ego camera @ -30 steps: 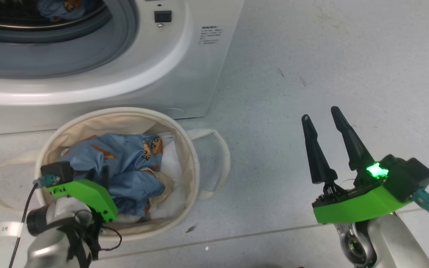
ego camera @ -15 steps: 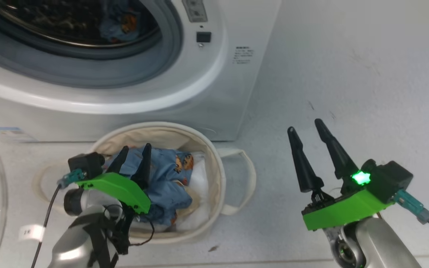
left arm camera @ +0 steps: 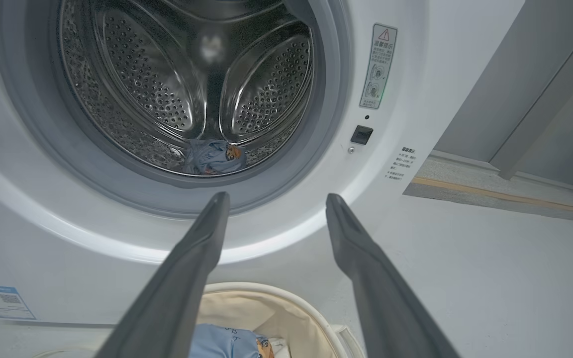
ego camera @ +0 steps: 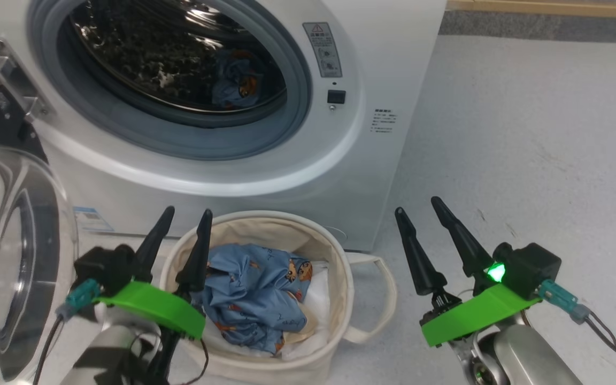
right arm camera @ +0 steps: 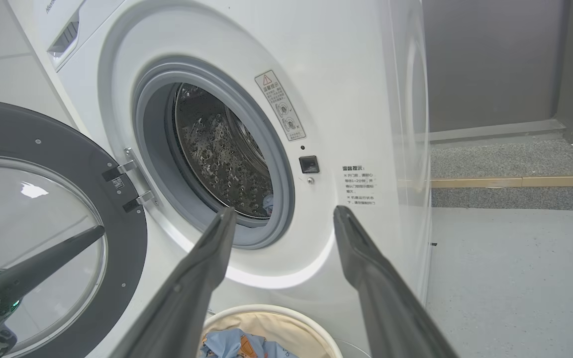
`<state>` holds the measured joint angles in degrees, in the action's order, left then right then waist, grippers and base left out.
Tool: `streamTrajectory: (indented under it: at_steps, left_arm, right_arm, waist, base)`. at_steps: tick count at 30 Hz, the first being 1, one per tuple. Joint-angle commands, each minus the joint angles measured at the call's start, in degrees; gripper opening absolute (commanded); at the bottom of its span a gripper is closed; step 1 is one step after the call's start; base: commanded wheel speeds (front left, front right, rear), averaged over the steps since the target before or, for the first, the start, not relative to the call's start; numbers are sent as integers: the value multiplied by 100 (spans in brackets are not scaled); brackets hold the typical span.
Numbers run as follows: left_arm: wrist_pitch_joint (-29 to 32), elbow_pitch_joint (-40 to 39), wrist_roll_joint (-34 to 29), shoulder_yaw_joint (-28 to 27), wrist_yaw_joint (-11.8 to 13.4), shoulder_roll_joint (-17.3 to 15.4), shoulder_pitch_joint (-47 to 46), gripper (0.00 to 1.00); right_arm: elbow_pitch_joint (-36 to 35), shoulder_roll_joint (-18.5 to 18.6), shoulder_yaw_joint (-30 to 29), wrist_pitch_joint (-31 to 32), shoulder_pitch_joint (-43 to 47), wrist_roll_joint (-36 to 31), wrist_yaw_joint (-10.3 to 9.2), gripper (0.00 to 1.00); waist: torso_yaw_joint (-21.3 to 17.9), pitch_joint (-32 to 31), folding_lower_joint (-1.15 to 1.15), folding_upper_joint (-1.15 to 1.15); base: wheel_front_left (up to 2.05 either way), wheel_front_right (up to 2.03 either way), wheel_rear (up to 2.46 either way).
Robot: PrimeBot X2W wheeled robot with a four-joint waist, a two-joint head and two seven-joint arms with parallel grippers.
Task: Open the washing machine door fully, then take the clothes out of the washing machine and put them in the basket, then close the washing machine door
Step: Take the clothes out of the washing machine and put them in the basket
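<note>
Washing machine door [right arm camera: 127, 243] standing swung wide, left of washing machine [ego camera: 383, 64]. Basket [ego camera: 343, 267] sitting just before machine, blue printed garment [ego camera: 254, 299] lying inside. Second garment [left arm camera: 212, 156] lying at drum [left arm camera: 167, 89] bottom, awaiting removal. Left hand [ego camera: 187, 211] hovering before machine, spread apart, empty. Right hand [ego camera: 417, 205] hovering before machine's right corner, likewise. Unloading judged partway; door closing not yet begun.

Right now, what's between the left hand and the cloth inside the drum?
Left wrist view: only the machine's white front and grey seal lie between the left hand and the cloth.
</note>
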<state>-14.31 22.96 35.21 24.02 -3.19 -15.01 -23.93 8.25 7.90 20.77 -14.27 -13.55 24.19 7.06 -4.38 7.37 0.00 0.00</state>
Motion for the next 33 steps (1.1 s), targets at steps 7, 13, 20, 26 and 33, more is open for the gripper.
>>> streamTrajectory:
  at_steps: [7, 13, 20, 26, 33]
  left_arm:
    - [206, -799, -64, -208, 337, -341, 240, 100]
    - [286, -994, -37, -187, 415, -320, 264, 100]
    - [340, -1091, -4, -185, 483, -337, 264, 100]
    - [379, -1006, 188, -263, 433, -292, 172, 100]
    - [476, -350, 434, -381, 175, -201, -610, 100]
  right_arm:
    - [-47, -97, 22, -51, -112, -278, 43, 100]
    - [-30, -116, 22, -55, -110, -313, 43, 100]
    - [-42, -128, 25, -59, -107, -312, 43, 100]
    - [-91, -149, 36, -61, -111, -288, 43, 100]
    - [-188, -97, 55, -23, -153, -313, 43, 100]
  waist:
    - [131, -112, 0, 0]
    - [152, -119, 0, 0]
    - [116, -83, 0, 0]
    - [91, 5, 0, 0]
    - [-26, 354, 0, 0]
  base:
    - [0, 0, 0]
    - [0, 0, 0]
    - [0, 0, 0]
    - [0, 0, 0]
    - [0, 0, 0]
